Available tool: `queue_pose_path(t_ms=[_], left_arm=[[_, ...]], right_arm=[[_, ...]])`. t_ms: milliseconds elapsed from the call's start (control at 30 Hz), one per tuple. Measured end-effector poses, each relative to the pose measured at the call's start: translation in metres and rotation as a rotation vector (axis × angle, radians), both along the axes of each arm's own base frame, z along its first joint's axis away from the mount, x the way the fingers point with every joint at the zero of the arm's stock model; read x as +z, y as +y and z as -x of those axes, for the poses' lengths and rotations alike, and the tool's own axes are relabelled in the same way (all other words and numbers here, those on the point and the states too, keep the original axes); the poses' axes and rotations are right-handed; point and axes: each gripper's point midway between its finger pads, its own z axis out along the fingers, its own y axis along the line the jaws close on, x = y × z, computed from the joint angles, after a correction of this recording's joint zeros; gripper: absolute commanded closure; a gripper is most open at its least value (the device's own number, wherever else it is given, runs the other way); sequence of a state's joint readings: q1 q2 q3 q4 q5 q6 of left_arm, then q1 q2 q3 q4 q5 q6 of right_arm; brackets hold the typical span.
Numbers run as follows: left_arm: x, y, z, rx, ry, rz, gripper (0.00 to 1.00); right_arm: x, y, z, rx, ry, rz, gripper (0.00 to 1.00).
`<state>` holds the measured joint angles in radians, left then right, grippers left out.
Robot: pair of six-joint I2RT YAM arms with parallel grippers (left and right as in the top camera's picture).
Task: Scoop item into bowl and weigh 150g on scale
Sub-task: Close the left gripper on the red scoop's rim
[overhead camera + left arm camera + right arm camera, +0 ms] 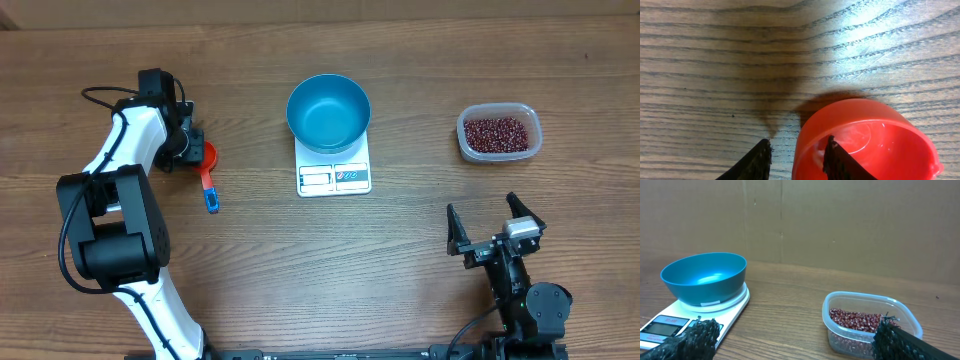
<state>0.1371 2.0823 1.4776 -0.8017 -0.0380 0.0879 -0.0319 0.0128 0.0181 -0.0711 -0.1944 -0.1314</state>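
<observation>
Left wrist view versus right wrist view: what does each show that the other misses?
Left wrist only: the red scoop, the left gripper astride its wall. Right wrist only: the blue bowl on the white scale, the clear tub of maroon beans, the right gripper open. Both: the wooden table.

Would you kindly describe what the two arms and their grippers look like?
The left arm has white links and black joint housings, with a black cable looped near its wrist. The right arm is black, with a silver block at the wrist. The left gripper and right gripper have black, rough-textured fingers.
</observation>
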Motion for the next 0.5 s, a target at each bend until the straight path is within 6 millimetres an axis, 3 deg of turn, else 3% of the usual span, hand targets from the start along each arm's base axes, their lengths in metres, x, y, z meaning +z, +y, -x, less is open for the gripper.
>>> queue_pose_path(t_ms=[300,500], left_arm=[[0.0001,0.0,-0.0004,0.0,-0.002,0.0,0.8],[0.0001,0.0001,-0.0005,0.002,-0.002,0.0,0.96]], right_arm=[[0.0,-0.0001,0.0,0.0,0.0,0.0,0.0],[0.0,-0.0001,0.0,0.0,0.0,0.0,0.0]])
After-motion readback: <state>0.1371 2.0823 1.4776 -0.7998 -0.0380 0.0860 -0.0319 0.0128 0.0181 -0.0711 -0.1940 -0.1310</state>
